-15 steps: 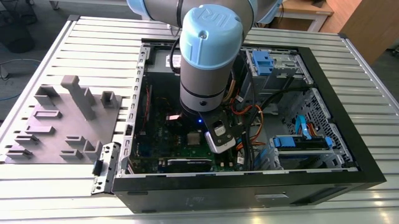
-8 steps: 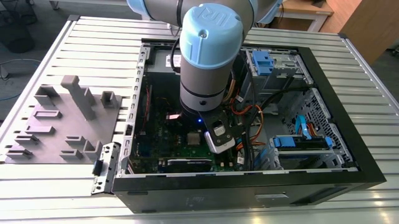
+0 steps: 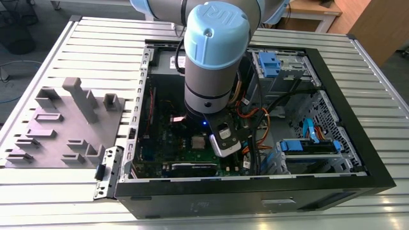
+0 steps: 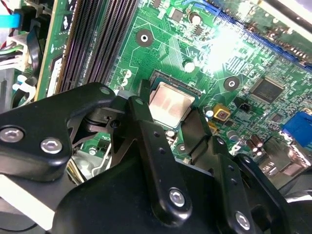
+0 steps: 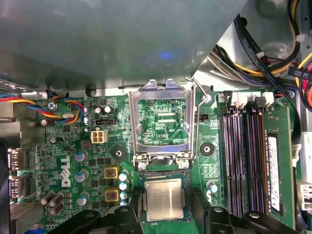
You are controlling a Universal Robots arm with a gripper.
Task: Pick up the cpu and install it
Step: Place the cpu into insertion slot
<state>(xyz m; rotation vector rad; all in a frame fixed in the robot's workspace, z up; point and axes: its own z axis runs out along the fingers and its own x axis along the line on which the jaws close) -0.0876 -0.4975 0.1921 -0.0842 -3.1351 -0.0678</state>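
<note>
A robotics lab; open computer case [image 3: 255, 191] on a slatted aluminium bench [image 3: 96, 48].

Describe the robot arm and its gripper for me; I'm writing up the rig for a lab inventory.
In the exterior view, the arm is a thick silver-grey metal tube with rounded pale-blue plastic joint caps, the nearest bearing raised lettering. A black band rings its lower end, where a small blue light glows above a black-and-silver wrist module. In the second wrist view, the gripper is matte black, built of flat linkage bars joined by silver screws and round pivots.

The slatted worktop [image 3: 96, 43] carries an open case [image 3: 255, 191]; the grey tray [image 3: 61, 127] lies just beside the case.
</note>
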